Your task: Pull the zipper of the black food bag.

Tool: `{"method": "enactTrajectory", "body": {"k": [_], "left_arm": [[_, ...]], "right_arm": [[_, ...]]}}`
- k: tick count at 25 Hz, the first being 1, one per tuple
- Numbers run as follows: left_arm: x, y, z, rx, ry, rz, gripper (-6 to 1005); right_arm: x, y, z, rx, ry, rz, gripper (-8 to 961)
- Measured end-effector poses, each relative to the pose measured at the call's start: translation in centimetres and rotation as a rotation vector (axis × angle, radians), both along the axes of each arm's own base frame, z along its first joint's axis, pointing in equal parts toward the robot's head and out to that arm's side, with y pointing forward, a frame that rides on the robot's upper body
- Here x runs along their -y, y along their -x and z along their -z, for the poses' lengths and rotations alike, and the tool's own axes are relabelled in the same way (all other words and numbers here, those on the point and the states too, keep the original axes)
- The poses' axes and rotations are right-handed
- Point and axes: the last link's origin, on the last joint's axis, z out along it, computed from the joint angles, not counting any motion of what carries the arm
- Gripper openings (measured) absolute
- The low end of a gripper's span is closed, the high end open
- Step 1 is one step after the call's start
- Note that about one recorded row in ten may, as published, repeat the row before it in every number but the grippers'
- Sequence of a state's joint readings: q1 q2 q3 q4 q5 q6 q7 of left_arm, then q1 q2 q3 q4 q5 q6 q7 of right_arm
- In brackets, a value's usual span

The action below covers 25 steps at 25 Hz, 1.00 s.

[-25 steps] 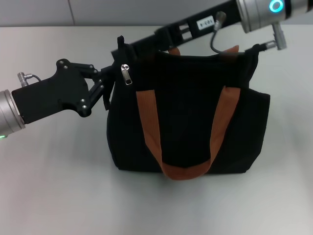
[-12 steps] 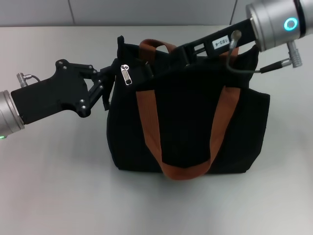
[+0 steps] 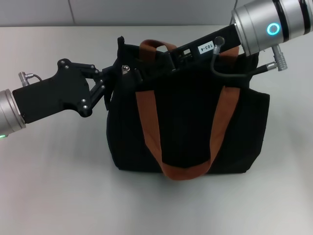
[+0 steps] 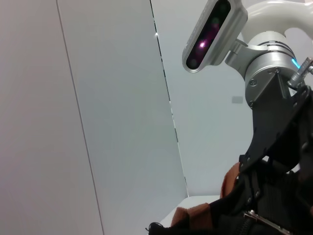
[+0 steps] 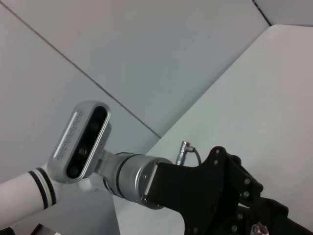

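Black food bag (image 3: 188, 117) upright on table (image 3: 54, 186). Left pincer (image 3: 111, 81) clamped on bag corner, 10 o'clock. Right pincer (image 3: 134, 76) at zipper (image 3: 125, 69); grip state cannot tell. Risk: small tab slips out, or pull drags bag sideways.

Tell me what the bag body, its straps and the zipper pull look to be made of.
Black food bag: matte black woven fabric, apparently; it slumps softly. Straps: flat rust-orange webbing, likely nylon or cotton. Zipper: shiny silver, probably metal, judging by its glint beside the left hand.
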<state>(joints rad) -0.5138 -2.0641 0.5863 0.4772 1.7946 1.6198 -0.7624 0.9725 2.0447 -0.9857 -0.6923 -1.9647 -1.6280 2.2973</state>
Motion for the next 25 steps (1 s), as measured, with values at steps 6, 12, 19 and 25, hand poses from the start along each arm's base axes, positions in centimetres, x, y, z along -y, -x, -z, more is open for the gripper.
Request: {"method": "enactTrajectory", "body": {"k": [6, 12, 19, 25], "left_arm": [[0.15, -0.05, -0.02, 0.007, 0.003, 0.005, 25], [0.49, -0.15, -0.2, 0.024, 0.012, 0.018, 25], [0.51, -0.01, -0.31, 0.022, 0.01, 0.014, 25], [0.51, -0.04, -0.36, 0.025, 0.01, 0.015, 25]], "right_arm": [[-0.14, -0.02, -0.02, 0.001, -0.009, 0.006, 419], [-0.43, -0.05, 0.06, 0.012, -0.026, 0.012, 420], [-0.47, 0.04, 0.04, 0.017, -0.028, 0.006, 348], [-0.56, -0.04, -0.02, 0.034, -0.037, -0.002, 326]]}}
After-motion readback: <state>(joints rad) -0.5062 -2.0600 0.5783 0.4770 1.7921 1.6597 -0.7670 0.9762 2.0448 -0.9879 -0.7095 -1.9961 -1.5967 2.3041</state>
